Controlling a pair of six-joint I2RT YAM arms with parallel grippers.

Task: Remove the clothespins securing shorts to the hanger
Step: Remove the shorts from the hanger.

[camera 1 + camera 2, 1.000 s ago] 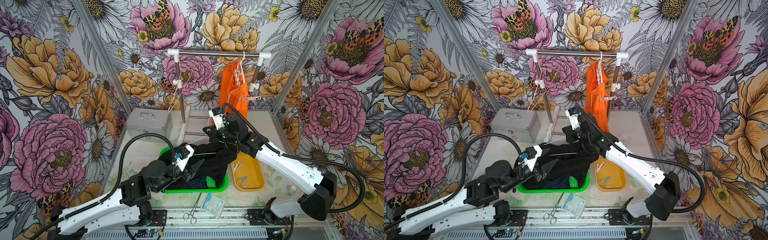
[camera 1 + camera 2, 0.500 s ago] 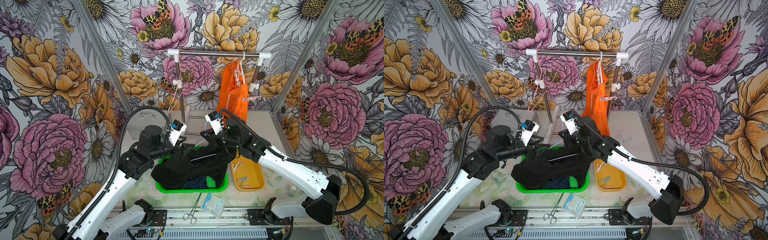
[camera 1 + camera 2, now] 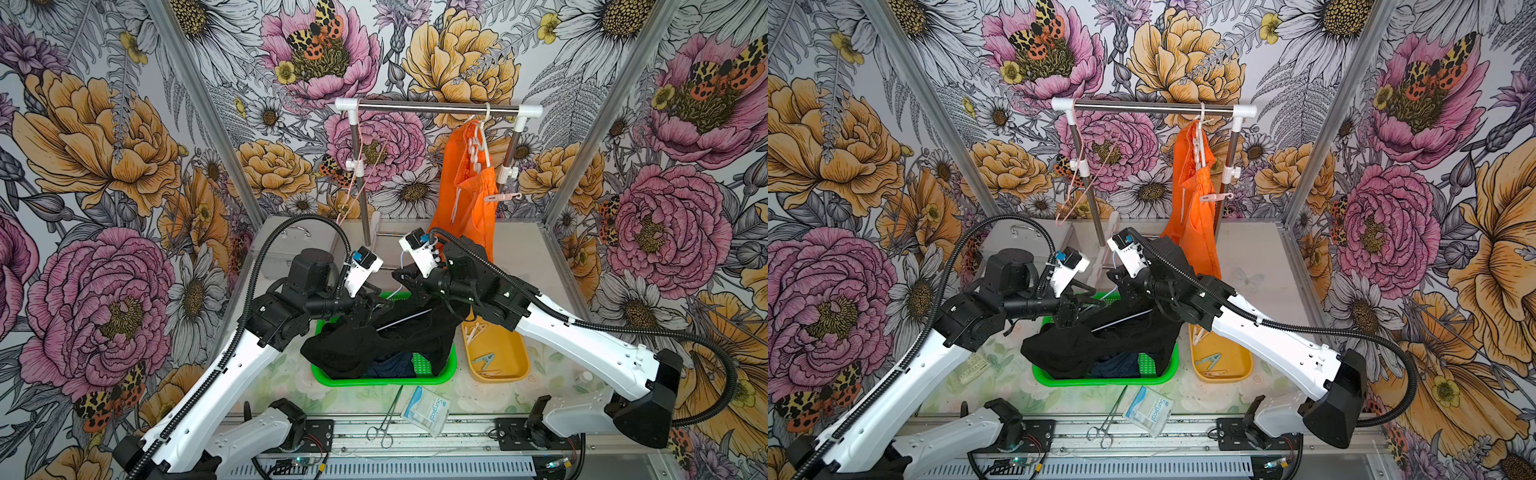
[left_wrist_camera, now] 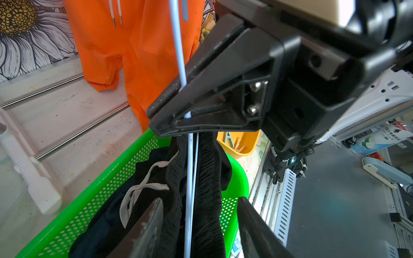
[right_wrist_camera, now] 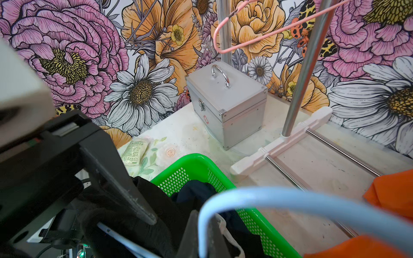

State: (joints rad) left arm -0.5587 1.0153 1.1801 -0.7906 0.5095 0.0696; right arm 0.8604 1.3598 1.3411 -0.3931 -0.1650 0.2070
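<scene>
Since, left hand (image 4: 200, 199) shifted astride black shorts (image 4: 210, 174); right hand (image 4: 156, 114) holds hanger (image 4: 180, 58).

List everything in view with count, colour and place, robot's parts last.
black shorts: one, black, draped on the pale blue hanger over the green basket
navy shorts: one, navy, in the basket
orange shorts: one, orange, hanging on the rail
clothespins: several, white, wood, grey-teal, in the yellow tray; one pale clothespin, on the orange shorts
pink hanger: one, pink, bare, on the rail
silver case: one, silver, back left
forceps: one, steel, front edge
surgical packet: one, white-blue, beside the forceps
cream packet: one, cream, left of the basket
left hand: one, black, open astride the black shorts
right hand: one, black, shut on the pale blue hanger
</scene>
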